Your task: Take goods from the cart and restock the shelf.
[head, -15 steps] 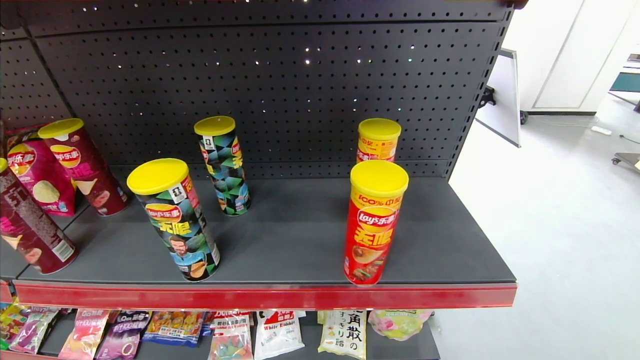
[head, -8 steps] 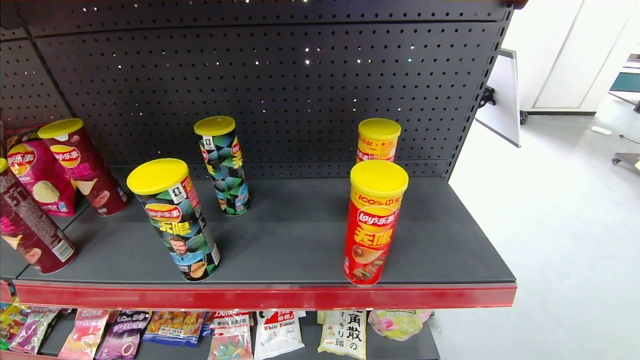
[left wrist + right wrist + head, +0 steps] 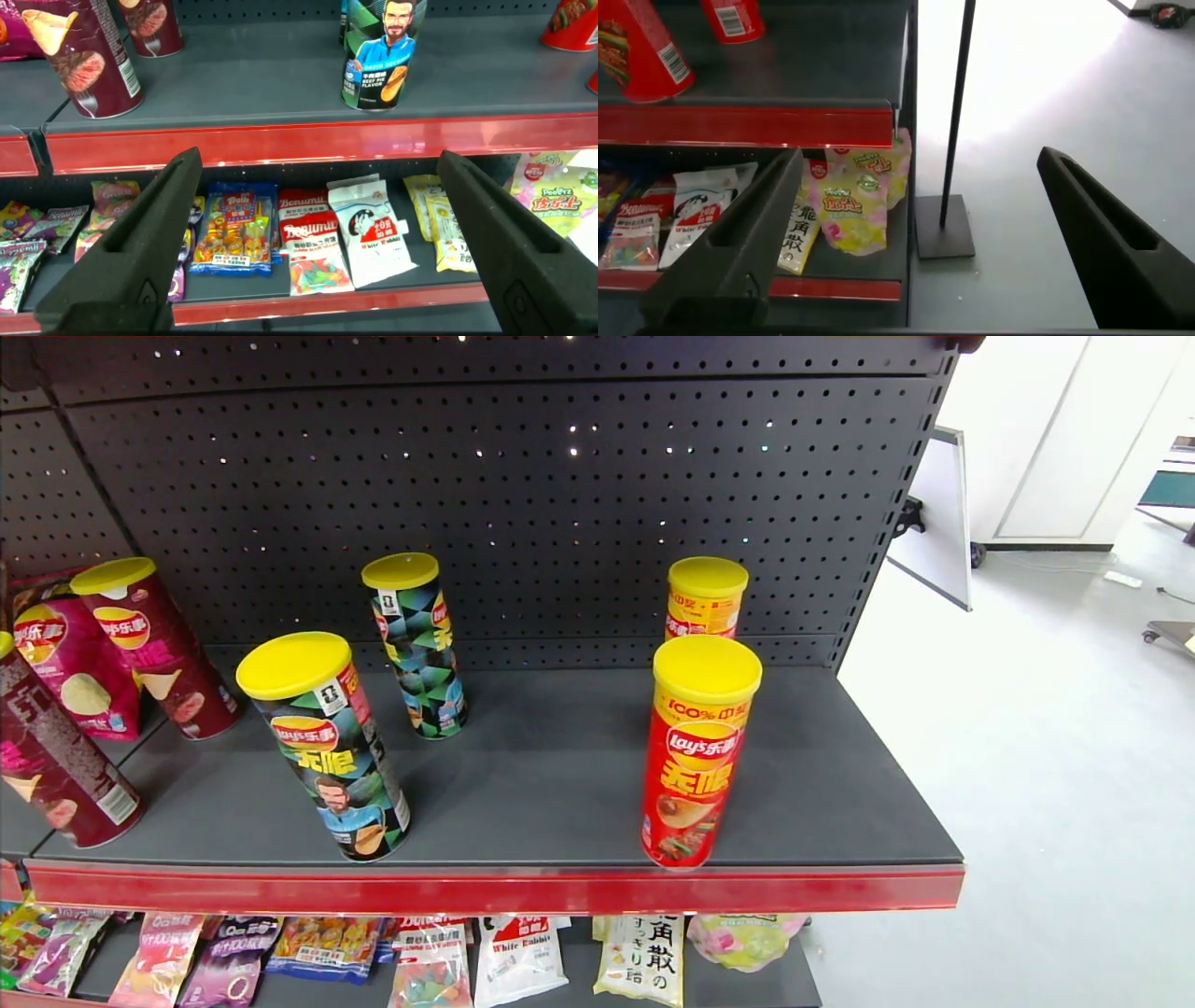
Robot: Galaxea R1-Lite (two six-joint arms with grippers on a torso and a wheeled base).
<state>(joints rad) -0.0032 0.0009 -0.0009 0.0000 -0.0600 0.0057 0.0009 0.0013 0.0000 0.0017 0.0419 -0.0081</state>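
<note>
The dark shelf (image 3: 560,775) with a red front lip carries several yellow-lidded chip cans: a red one (image 3: 698,751) at the front right, another (image 3: 705,595) behind it, a green-black one (image 3: 329,745) at the front left and a second (image 3: 417,644) further back. Maroon cans (image 3: 159,644) stand at the far left. My left gripper (image 3: 318,233) is open and empty, level with the lower shelf of snack bags (image 3: 308,243), below the green-black can (image 3: 381,51). My right gripper (image 3: 920,233) is open and empty by the shelf's right end, below the red can (image 3: 640,47).
Snack bags (image 3: 518,957) fill the lower shelf. A perforated back panel (image 3: 523,504) rises behind the cans. Right of the shelf lies open grey floor (image 3: 1055,756). A thin black stand on a square base (image 3: 945,224) stands on the floor beside the shelf end.
</note>
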